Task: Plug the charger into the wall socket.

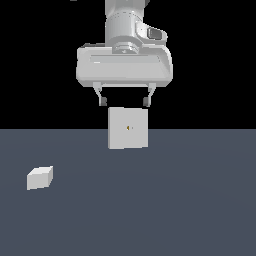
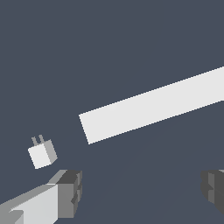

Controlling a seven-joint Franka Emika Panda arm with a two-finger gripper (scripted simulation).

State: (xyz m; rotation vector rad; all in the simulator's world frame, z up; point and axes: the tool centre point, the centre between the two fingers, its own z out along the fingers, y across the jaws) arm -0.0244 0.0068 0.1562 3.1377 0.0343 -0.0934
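Note:
The charger (image 1: 40, 177) is a small off-white block lying on the dark floor at the exterior view's left; the wrist view shows the charger (image 2: 42, 153) with two short prongs on one end. The wall socket (image 1: 128, 128) is an upright light-grey square plate with a tiny dark-yellow dot at its centre; in the wrist view the wall socket (image 2: 153, 105) appears as a long pale strip seen edge-on. My gripper (image 1: 125, 101) hangs open high above the floor, in front of the socket's upper edge, with nothing between its fingers (image 2: 70, 192).
The dark grey floor (image 1: 175, 200) spreads flat around both things. Beyond its far edge the background is black.

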